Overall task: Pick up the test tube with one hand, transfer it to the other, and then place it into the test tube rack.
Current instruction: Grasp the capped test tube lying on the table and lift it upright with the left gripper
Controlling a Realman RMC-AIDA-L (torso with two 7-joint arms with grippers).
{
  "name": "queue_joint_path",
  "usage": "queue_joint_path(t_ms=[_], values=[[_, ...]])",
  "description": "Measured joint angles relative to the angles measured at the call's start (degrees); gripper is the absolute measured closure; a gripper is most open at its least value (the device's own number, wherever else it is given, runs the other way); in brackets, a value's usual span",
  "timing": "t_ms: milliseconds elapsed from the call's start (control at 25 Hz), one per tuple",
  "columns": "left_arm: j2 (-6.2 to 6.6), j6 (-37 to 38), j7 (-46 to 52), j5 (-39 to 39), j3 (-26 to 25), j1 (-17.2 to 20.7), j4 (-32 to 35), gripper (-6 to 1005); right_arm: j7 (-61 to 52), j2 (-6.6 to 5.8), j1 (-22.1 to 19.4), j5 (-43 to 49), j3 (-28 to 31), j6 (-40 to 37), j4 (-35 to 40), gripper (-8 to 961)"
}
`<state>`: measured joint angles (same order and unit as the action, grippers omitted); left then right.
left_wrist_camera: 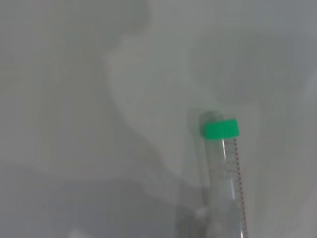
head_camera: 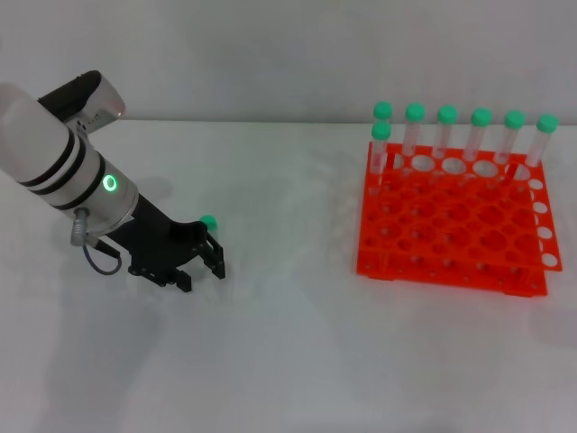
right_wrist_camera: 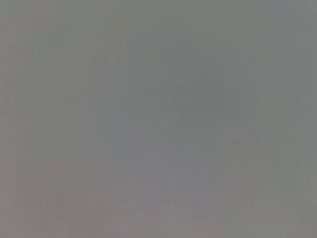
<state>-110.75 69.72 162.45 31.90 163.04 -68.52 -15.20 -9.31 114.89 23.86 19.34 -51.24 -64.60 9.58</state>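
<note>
hovering over the test tube (left_wrist_camera: 224, 163), left gripper (head_camera: 200, 263) seemingly open

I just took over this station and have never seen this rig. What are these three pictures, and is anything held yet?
The wide picture comes from the robot's head camera, looking down at a white table. The white arm with black bands ends in the black left hand, which is lowered over a test tube; only the tube's green cap shows in the head view. I cannot tell whether the hand has closed on it. The left wrist camera shows that tube close up. The orange-red test tube rack stands to the right with seven capped tubes. The right wrist picture shows only grey; the right hand is not in view.
</note>
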Motion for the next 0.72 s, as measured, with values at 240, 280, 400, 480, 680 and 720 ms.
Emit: queue_joint_path(t_ms=[240, 280, 400, 480, 680, 720], values=[[0.04, -0.09, -0.02, -0.46, 0.00, 0.03, 0.48, 480, 0.66, 0.04, -0.01, -0.01, 0.00, 0.04, 0.00, 100], [0.12, -0.08, -0.02, -0.30, 0.00, -0.06, 0.86, 482, 0.95, 0.07, -0.01, -0.01, 0.00, 0.05, 0.00, 100], [0.37, -0.04, -0.02, 0.03, 0.00, -0.22, 1.79, 485, 1.40, 0.10, 0.01, -0.01, 0.00, 0.07, 0.00, 100], [0.42, -0.14, -0.02, 0.10, 0.00, -0.22, 1.94, 487, 1.45, 0.11, 0.11, -0.01, 0.00, 0.08, 0.00, 100], [0.53, -0.16, -0.02, 0.20, 0.00, -0.04, 1.65, 493, 1.48, 0.14, 0.32, 0.00, 0.00, 0.09, 0.00, 101], [0.55, -0.17, -0.01, 0.31, 0.02, -0.04, 1.62, 494, 1.48, 0.14, 0.32, -0.01, 0.00, 0.08, 0.00, 101]])
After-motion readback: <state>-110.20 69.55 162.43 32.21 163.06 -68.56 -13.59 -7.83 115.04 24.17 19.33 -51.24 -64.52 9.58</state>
